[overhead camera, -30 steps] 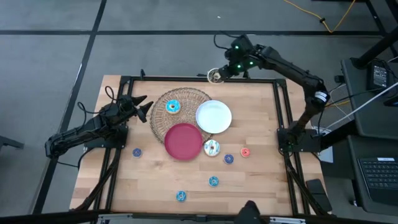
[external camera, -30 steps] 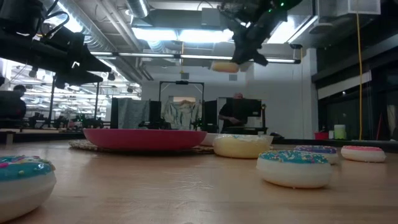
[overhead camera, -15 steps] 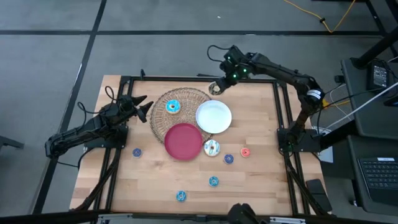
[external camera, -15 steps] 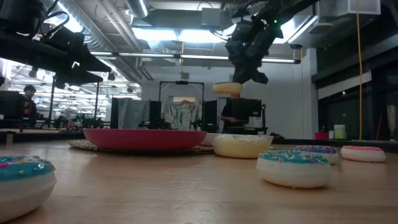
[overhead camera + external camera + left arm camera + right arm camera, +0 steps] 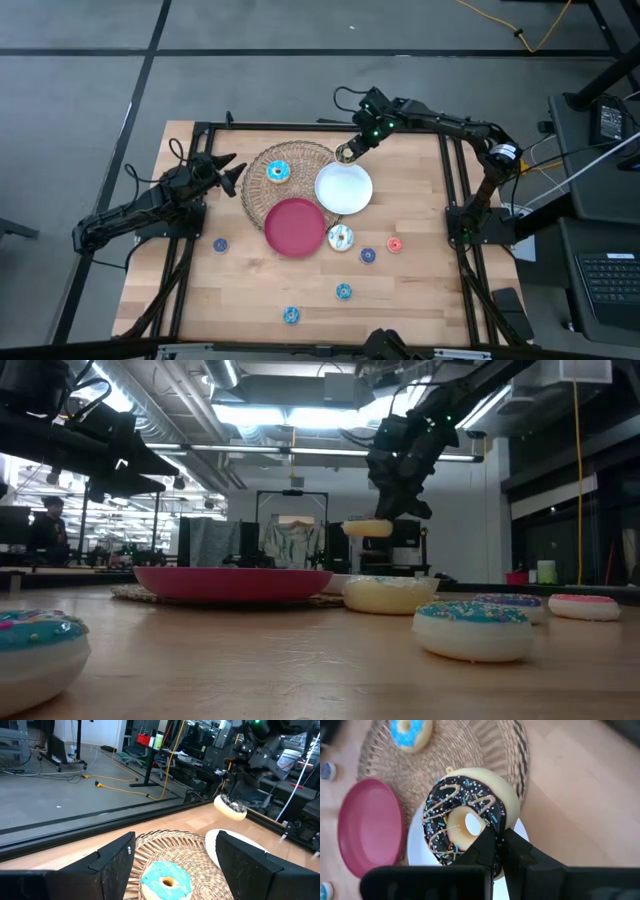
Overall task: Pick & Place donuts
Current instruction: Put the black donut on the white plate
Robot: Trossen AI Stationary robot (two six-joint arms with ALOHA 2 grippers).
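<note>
My right gripper (image 5: 350, 150) is shut on a chocolate-frosted donut (image 5: 467, 822) and hovers above the far rim of the white plate (image 5: 343, 190), beside the wicker mat (image 5: 258, 195). A cyan donut (image 5: 277, 171) lies flat on the mat. A white-sprinkled donut (image 5: 341, 238), a navy one (image 5: 368, 255), a red one (image 5: 394, 244), a blue one (image 5: 219, 244) and two small cyan ones (image 5: 343, 291) lie on the table. My left gripper (image 5: 232, 172) waits open at the mat's left edge. My right gripper pinches one side of the donut's ring (image 5: 496, 827) between its two fingers (image 5: 485, 842), coming from above and pointing down. The donut (image 5: 367, 528) is lifted clear and hangs about level below the fingers, frosting up.
A red plate (image 5: 294, 226) overlaps the mat's near edge, next to the white plate. Black frame rails (image 5: 452, 190) run along the table's edges. Bare wood shows at the table's near left and near right.
My right gripper has carried the donut from high above the table's far edge mostly straight down. It now stands lower, over the white plate's far rim. It has stayed shut on the donut.
</note>
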